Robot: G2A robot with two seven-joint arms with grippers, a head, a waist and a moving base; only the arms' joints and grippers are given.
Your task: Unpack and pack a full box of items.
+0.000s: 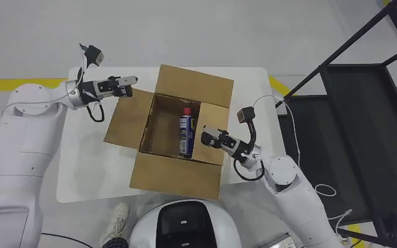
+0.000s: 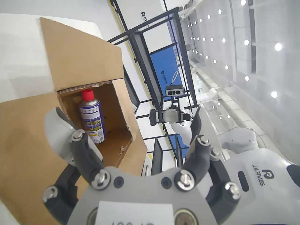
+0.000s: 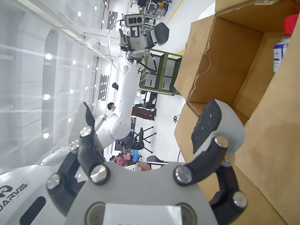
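1. The left gripper (image 1: 129, 85) has its fingers (image 2: 56, 127) released and empty, hanging above the far-left flap of the cardboard box (image 1: 124, 121).
2. The right gripper (image 1: 205, 137) also has its fingers (image 3: 207, 122) spread and holds nothing, just beside the box's right flap.
3. 1 spray can (image 1: 185, 132) sits inside the open box, red cap toward the far side.
4. The box rests on the white table (image 1: 87, 167).

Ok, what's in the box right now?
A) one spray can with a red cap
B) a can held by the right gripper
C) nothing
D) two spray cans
A: a single spray can with a red cap is inside the cardboard box, while the left gripper and right gripper are open and empty outside it.
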